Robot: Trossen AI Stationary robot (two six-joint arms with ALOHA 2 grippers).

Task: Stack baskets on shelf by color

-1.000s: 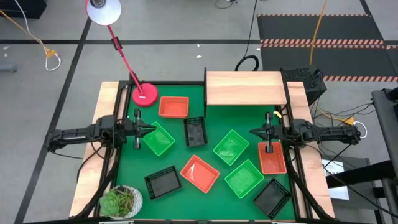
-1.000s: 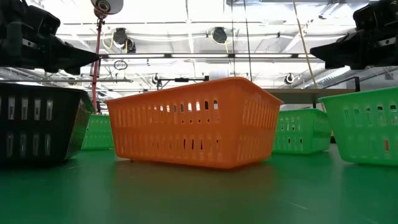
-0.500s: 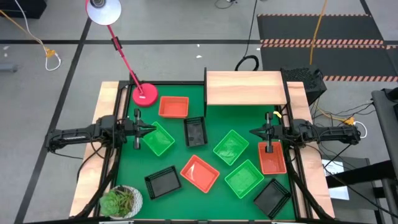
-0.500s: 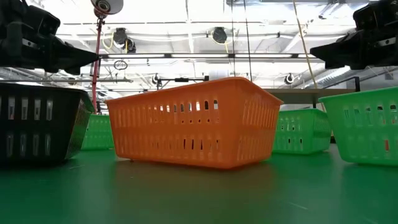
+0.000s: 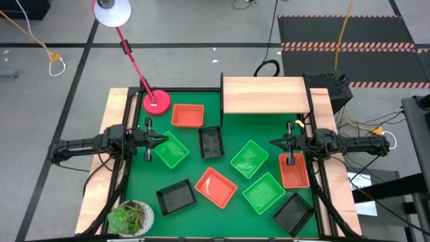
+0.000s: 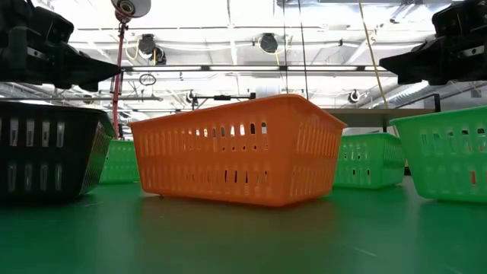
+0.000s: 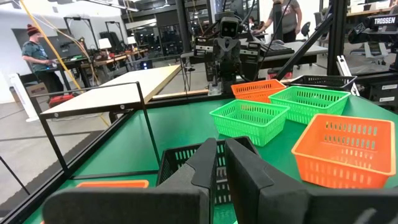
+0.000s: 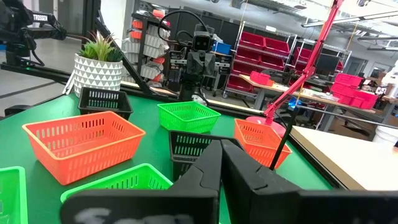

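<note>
Baskets (image 5: pixel 216 186) scattered mid-table – shelf (image 5: pixel 264 94) bare, far edge.

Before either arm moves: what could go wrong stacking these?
1. The baskets lie at mixed angles; the central orange basket sits diagonally, so a straight grasp may slip.
2. The green basket and its green neighbour lie close together; gripping one may shove the other.
3. The lamp base may crowd moves around the far orange basket.

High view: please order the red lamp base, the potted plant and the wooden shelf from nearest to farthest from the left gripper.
From the left gripper:
1. Red lamp base, at the table's far left corner.
2. Potted plant, at the near left corner.
3. Wooden shelf, along the far right edge.
</note>
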